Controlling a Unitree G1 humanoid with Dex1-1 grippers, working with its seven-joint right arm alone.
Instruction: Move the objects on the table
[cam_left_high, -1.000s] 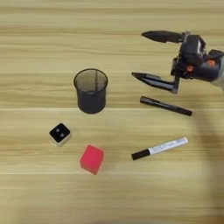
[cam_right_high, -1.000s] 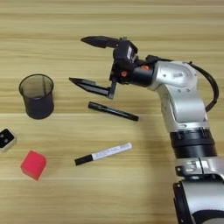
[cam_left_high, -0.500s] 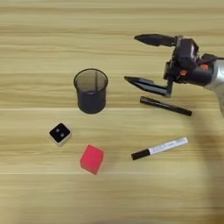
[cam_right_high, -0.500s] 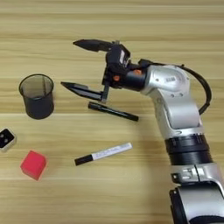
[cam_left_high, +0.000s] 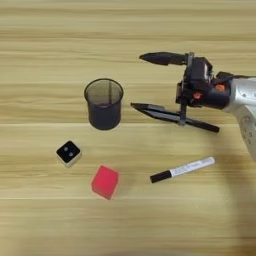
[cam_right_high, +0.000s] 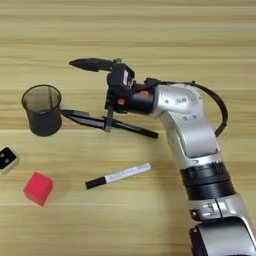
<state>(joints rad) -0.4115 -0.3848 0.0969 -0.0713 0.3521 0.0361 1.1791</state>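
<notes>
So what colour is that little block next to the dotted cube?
Red; the red cube shows best in the left eye view.

Lighting is bright, even and diffuse. The table (cam_left_high: 60, 30) shows no glare. Shadows are soft and short: a faint one lies beside the cup (cam_left_high: 104, 104) and under the red cube (cam_left_high: 105, 182). The silver forearm (cam_right_high: 182, 107) carries mild highlights. Edges appear slightly soft throughout.

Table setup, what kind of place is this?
Probably a lab test bench for robot handling. A bare wooden table holds only a few small props set apart: a mesh cup, a red cube, a dotted cube and two markers, with the gripper open above one.
</notes>
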